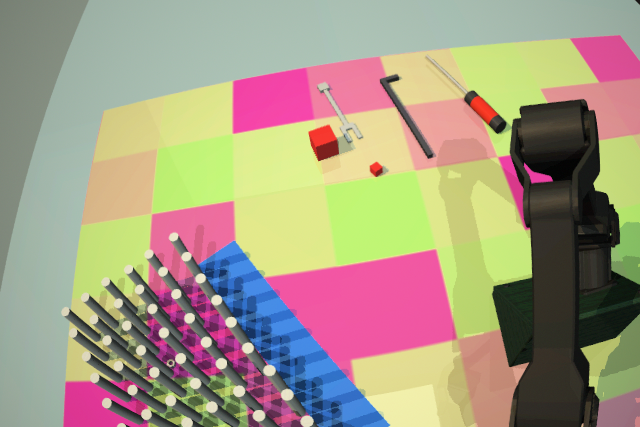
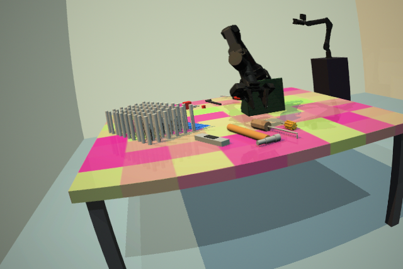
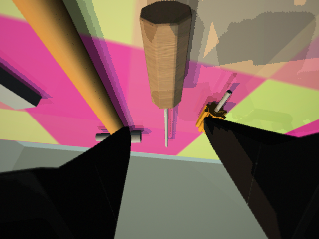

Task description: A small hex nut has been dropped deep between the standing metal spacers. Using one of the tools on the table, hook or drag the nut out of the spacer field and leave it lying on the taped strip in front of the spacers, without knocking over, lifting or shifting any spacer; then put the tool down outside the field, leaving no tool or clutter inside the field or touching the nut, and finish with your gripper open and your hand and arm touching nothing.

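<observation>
The hex nut (image 1: pixel 170 359) lies deep among the standing metal spacers (image 1: pixel 200 278) (image 2: pixel 148 132). The blue taped strip (image 1: pixel 336 378) (image 2: pixel 199 126) runs along their front. A wooden-handled tool (image 2: pixel 258 125) (image 3: pixel 166 60) with a thin shaft and a small bent tip lies on the table. My gripper (image 2: pixel 259 106) (image 3: pixel 166 127) is partly open and empty, above the table near this tool. In the wrist view the thin shaft shows between the fingertips. A black L-shaped hook (image 1: pixel 408 119) (image 2: pixel 213 101), a forked grey tool (image 1: pixel 336 108) and a red-handled screwdriver (image 1: pixel 483 108) lie on the far side.
An orange-handled tool (image 2: pixel 245 131) (image 3: pixel 75 65) lies beside the wooden handle; an orange ribbed piece (image 2: pixel 290 125) is on its other side. A grey block (image 2: pixel 211 139) lies near the spacers. Two red cubes (image 1: pixel 323 142) (image 1: pixel 376 169) and a dark green block (image 2: pixel 276 96) stand farther back.
</observation>
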Robot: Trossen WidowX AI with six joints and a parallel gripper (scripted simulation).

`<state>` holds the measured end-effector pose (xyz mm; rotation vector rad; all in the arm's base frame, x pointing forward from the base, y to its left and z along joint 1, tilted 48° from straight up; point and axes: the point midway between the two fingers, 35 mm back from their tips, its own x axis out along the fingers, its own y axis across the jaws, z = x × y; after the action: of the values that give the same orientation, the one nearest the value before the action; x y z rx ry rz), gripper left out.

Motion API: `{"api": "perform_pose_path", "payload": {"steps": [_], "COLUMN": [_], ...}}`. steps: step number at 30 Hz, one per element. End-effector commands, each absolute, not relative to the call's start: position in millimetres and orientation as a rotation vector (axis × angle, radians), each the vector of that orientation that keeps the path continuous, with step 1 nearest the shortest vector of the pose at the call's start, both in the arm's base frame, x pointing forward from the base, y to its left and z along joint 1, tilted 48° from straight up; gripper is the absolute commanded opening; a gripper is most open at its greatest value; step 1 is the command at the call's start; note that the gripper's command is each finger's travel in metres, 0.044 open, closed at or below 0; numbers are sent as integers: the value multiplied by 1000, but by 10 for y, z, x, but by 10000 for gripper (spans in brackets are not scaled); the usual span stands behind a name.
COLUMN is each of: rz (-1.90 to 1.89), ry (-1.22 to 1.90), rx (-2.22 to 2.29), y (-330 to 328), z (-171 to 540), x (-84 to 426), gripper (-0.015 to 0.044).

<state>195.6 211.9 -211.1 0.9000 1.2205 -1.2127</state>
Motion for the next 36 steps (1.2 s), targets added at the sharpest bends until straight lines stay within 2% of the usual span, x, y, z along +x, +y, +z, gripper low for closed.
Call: {"api": "perform_pose_path", "payload": {"steps": [1, 36], "rz": [-1211, -1212], "ry": [1217, 1214], "rx": [894, 892], "y": [2069, 1645], "z": [-2152, -2549], "x": [1958, 1922], "gripper": [280, 280]}}
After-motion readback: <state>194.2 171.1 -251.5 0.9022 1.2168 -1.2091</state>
